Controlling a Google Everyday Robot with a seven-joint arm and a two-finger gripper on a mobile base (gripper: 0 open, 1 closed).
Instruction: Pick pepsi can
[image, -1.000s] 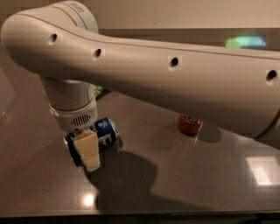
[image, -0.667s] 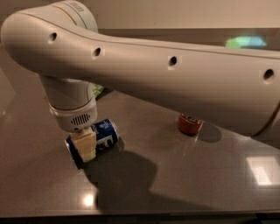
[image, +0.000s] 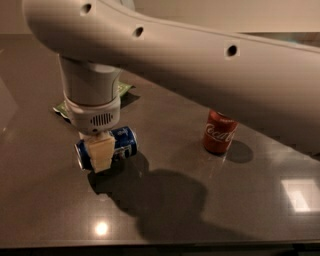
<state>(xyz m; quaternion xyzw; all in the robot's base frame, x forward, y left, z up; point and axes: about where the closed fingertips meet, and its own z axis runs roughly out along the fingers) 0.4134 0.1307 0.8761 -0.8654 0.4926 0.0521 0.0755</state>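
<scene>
The pepsi can (image: 123, 143) is held on its side, just off the worktop, at about 8 o'clock from the middle of the view. It is a short dark blue cylinder with white markings, and its silver end faces 8 o'clock. The pincer (image: 103, 150) is set down over the can's middle, with a cream, matte, blocky piece covering part of the can's near side. The pincer is clamped on the can. The worktop (image: 50, 200) is dark grey-brown, smooth and glossy. It carries bright light spots and a soft, wide shadow at 5 o'clock from the can. Farther back, at 3 o'clock from the pepsi can and well apart from it, a red Coca-Cola can (image: 219, 133) stands upright. At 12 o'clock from the pepsi can rises the ribbed, pale round wrist (image: 93, 97). A flat green packet (image: 122, 89) peeks out behind it. The thick, smooth, off-white arm (image: 200, 60) with dark round holes spans the top.
</scene>
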